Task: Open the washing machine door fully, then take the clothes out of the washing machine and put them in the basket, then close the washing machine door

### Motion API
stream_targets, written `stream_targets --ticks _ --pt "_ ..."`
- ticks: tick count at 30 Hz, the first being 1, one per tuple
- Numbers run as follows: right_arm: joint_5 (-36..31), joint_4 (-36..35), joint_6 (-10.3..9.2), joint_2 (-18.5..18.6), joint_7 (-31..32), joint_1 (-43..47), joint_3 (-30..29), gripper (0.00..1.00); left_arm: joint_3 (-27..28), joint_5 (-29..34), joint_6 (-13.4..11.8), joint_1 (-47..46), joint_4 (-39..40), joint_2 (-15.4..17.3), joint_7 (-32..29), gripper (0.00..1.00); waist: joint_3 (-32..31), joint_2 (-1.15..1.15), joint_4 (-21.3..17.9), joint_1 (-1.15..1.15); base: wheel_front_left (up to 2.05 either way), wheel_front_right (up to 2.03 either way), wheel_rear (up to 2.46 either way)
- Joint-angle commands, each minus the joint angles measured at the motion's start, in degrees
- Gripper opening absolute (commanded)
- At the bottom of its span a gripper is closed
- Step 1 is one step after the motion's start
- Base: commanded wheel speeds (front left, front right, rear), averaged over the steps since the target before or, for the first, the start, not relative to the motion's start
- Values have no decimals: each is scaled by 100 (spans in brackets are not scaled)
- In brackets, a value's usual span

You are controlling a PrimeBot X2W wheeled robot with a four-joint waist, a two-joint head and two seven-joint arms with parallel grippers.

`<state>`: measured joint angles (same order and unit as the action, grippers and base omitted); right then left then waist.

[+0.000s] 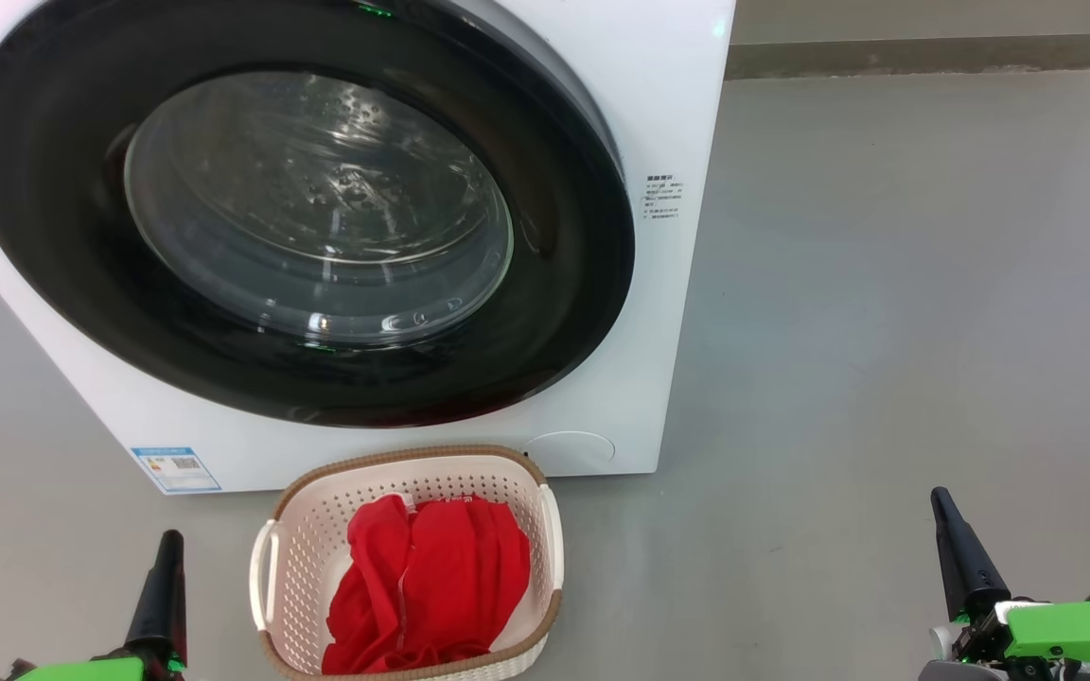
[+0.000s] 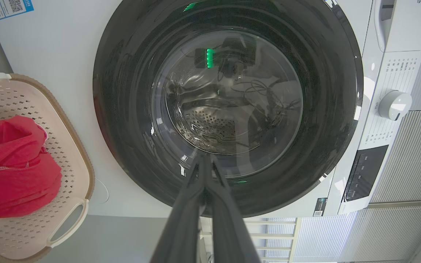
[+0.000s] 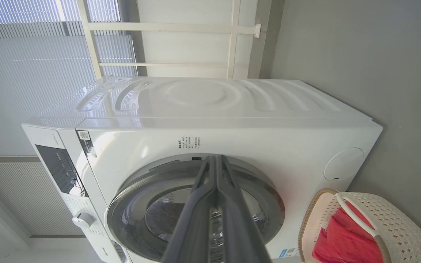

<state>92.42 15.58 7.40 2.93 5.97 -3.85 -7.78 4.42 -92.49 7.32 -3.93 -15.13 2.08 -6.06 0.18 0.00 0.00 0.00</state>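
Observation:
The washing machine [image 1: 659, 123] stands before me with its black-rimmed round door [image 1: 299, 208] flat against the front. The steel drum shows through the door glass [image 2: 228, 106] with no red in it. Red clothes [image 1: 431, 586] lie heaped in the cream basket [image 1: 313, 530] on the floor below the door. My left gripper [image 1: 167, 549] is shut and empty at the lower left, left of the basket. My right gripper [image 1: 944, 506] is shut and empty at the lower right, well away from the machine. The basket [image 3: 397, 226] with the clothes [image 3: 345, 241] also appears in the right wrist view.
Grey floor [image 1: 886, 331] spreads wide to the right of the machine. A blue label [image 1: 176, 470] is on the machine's lower left corner. A white dial [image 2: 395, 105] and dark control panel [image 2: 364, 171] are on the machine's top front.

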Motion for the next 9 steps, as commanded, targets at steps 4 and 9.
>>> stream_targets --ticks 4,9 --pt "-14 -157 9 9 40 -232 141 0 204 27 17 -225 109 88 -38 0 0 0 0 0 0 0 0" --pt "-15 -157 9 8 41 -232 139 0 205 28 17 -225 109 88 -39 0 0 0 0 0 0 0 0"
